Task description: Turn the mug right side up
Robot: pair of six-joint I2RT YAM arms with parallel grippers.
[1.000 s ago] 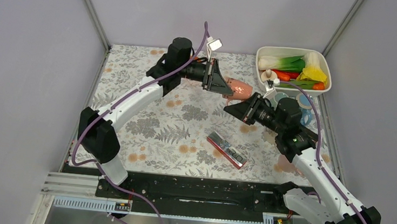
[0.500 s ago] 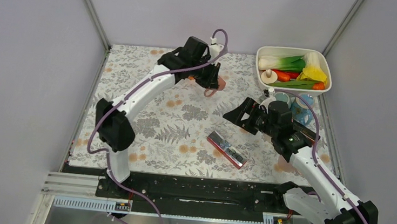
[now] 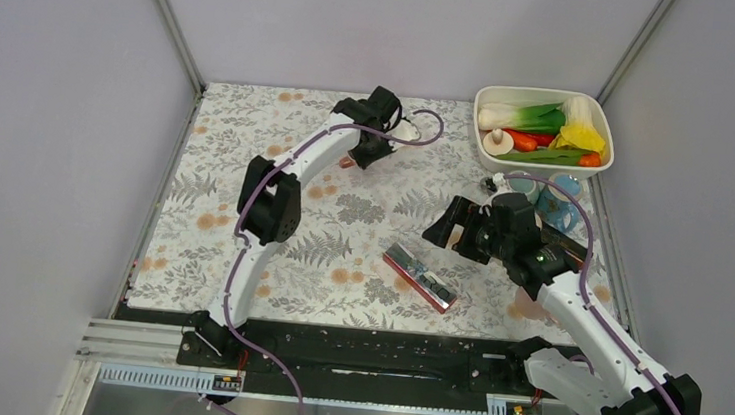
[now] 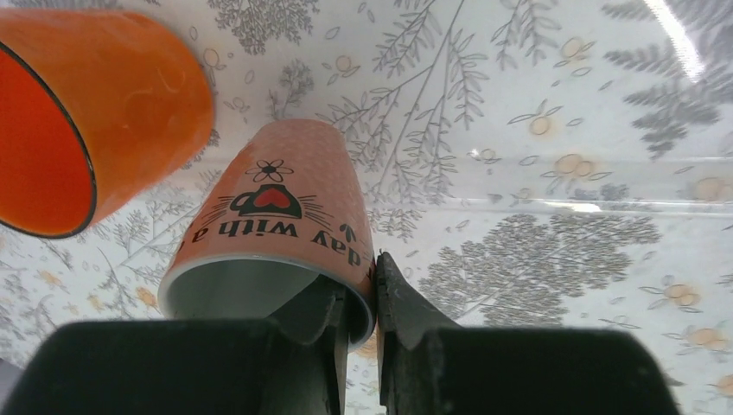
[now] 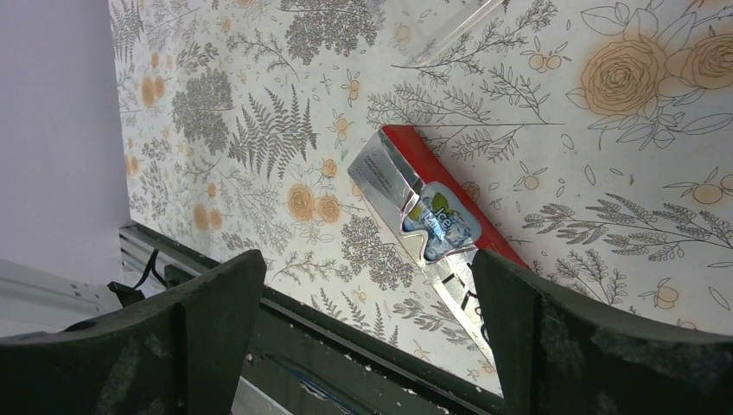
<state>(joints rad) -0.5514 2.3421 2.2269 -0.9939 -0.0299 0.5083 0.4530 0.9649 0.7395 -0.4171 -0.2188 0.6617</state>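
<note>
Pale pink ceramic mug with printed lettering (image 4: 277, 207): far centre of floral-covered bench (image 3: 222, 215), mouth facing the wrist camera; resting or lifted, unclear.
Left gripper (image 4: 363, 281): pinching mug's rim wall, one finger inside.
Left arm: stretched far forward.
Glossy orange cup (image 4: 95, 112): just beside mug.
Right gripper (image 5: 363, 337): spread wide, well apart from mug.

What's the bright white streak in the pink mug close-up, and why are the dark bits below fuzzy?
Left wrist view: likely light glaring off the glossy tablecloth; the mug is sharp, the left fingers pinching its rim sit too near the lens. Right wrist view: right fingers equally soft, red box crisp.
</note>
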